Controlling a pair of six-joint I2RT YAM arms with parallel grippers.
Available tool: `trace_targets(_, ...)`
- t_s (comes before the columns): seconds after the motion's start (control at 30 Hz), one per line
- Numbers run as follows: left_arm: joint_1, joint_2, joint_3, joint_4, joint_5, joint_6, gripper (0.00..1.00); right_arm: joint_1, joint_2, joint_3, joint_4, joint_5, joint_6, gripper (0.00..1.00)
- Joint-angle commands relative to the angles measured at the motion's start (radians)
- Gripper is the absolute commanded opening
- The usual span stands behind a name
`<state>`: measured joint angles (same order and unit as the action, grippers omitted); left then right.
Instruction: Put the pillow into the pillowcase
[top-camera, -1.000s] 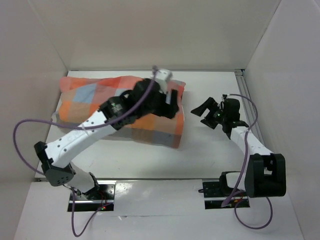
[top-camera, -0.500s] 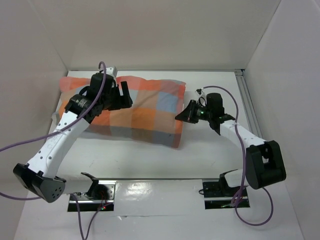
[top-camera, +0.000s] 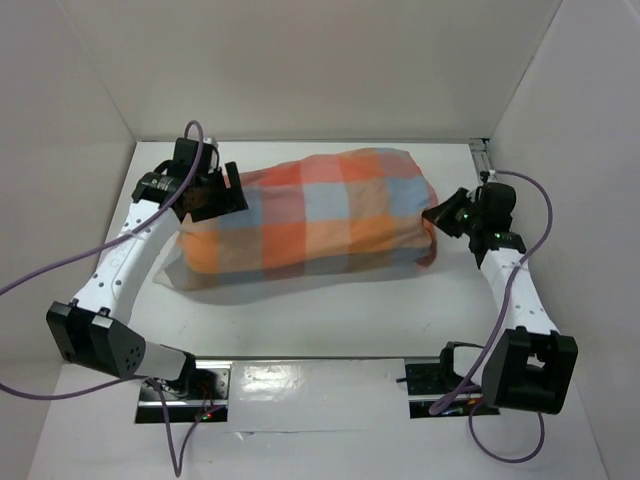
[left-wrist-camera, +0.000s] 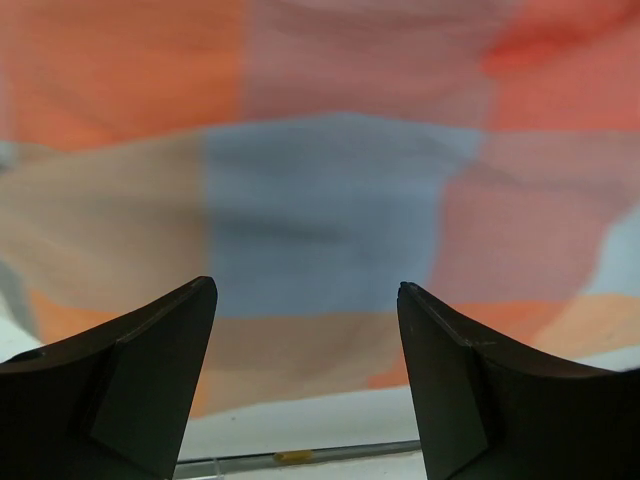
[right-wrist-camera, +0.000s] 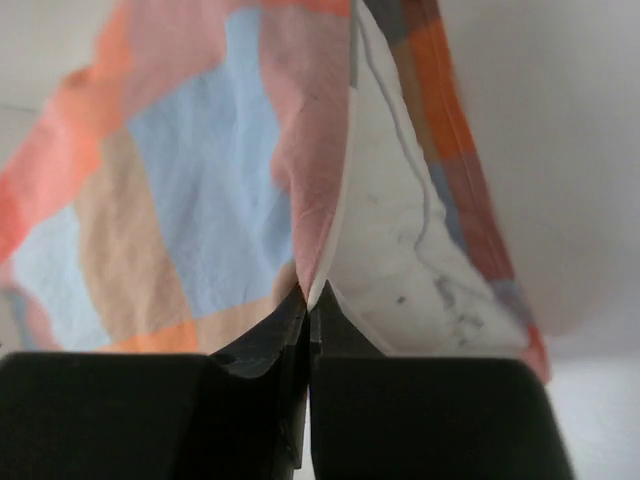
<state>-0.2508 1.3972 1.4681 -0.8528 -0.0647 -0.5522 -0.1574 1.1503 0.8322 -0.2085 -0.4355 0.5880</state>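
**A:** Your right gripper (right-wrist-camera: 308, 295) is pinched tight on the hem of the pillowcase (top-camera: 320, 215), over toward the right edge of the table (top-camera: 300, 320).

**B:** And the pillow (right-wrist-camera: 400, 260)?

**A:** In the wrist view, white shows inside the mouth just beside that pinch. From above it's all check, so I judge it nearly fully in. The bundle lies across the far half of the table, from the left side toward the right.

**B:** Your left gripper (top-camera: 215, 195)?

**A:** Its jaws are spread wide at the other end, near the far left corner. There's fabric right in front and nothing between the fingers.

**B:** How do you finish this well?

**A:** Grip that hem firmly and draw it toward the right edge while the left braces the far end. That way the pillow seats into the corners instead of the whole bundle sliding. Go gently, because thin cloth can slip out of a pinch.

**B:** Any writing?

**A:** None to read, and no tag or brand is showing.
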Motion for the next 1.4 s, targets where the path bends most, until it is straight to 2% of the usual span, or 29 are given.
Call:
trace_targets(0.0,0.038,-0.018,-0.020,-0.020,0.040,-0.006,0.86,0.004,-0.001,0.085,-0.161,0.136,-0.068,0.07)
trace_targets(0.03,0.053,-0.033,-0.035,-0.020,0.040,-0.006,0.86,0.004,0.008,0.109,-0.189,0.155,-0.091,0.27)
trace_targets(0.07,0.067,-0.049,-0.035,-0.020,0.040,-0.015,0.86,0.004,-0.001,0.131,-0.212,0.194,-0.100,0.54)
trace_targets(0.13,0.085,-0.058,-0.071,-0.020,0.029,-0.024,0.86,0.004,-0.024,0.189,-0.251,0.240,-0.100,0.99)
trace_targets(0.27,0.105,-0.107,-0.150,0.018,0.075,-0.055,0.86,0.050,-0.064,0.260,-0.253,0.288,-0.125,1.00)
trace_targets(0.37,0.105,-0.073,-0.196,0.089,0.114,-0.074,0.84,0.154,-0.025,0.278,-0.244,0.307,-0.148,0.83)
trace_targets(0.4,0.105,-0.037,-0.196,0.109,0.124,-0.074,0.83,0.180,0.026,0.278,-0.244,0.320,-0.148,0.62)
trace_targets(0.5,0.105,0.026,-0.186,0.153,0.134,-0.074,0.82,0.272,0.123,0.278,-0.216,0.320,-0.160,0.42)
trace_targets(0.53,0.105,0.049,-0.177,0.167,0.134,-0.074,0.82,0.291,0.191,0.278,-0.216,0.331,-0.160,0.39)
trace_targets(0.67,0.096,0.138,-0.108,0.176,0.117,-0.083,0.80,0.366,0.330,0.254,-0.126,0.386,-0.151,0.37)
trace_targets(0.8,0.096,0.203,-0.040,0.176,0.082,-0.063,0.80,0.430,0.448,0.312,-0.077,0.386,-0.142,0.37)
trace_targets(1.0,0.107,0.278,0.113,0.163,0.001,-0.041,0.80,0.493,0.558,0.441,-0.101,0.399,-0.131,0.37)
trace_targets(1.03,0.107,0.287,0.144,0.138,-0.020,-0.041,0.82,0.502,0.559,0.461,-0.117,0.427,-0.131,0.45)
trace_targets(1.1,0.098,0.298,0.237,0.051,-0.065,-0.041,0.83,0.512,0.522,0.516,-0.182,0.499,-0.131,0.67)
trace_targets(1.13,0.097,0.281,0.256,0.029,-0.092,-0.041,0.86,0.521,0.496,0.528,-0.199,0.544,-0.131,0.80)
trace_targets(1.17,0.072,0.258,0.256,0.029,-0.109,-0.041,0.87,0.521,0.441,0.528,-0.210,0.620,-0.131,0.97)
trace_targets(1.2,0.062,0.202,0.256,0.029,-0.118,-0.025,0.90,0.521,0.415,0.566,-0.259,0.654,-0.131,1.00)
trace_targets(1.37,0.036,0.028,0.249,0.029,-0.080,0.063,1.00,0.487,0.290,0.637,-0.422,0.924,-0.131,1.00)
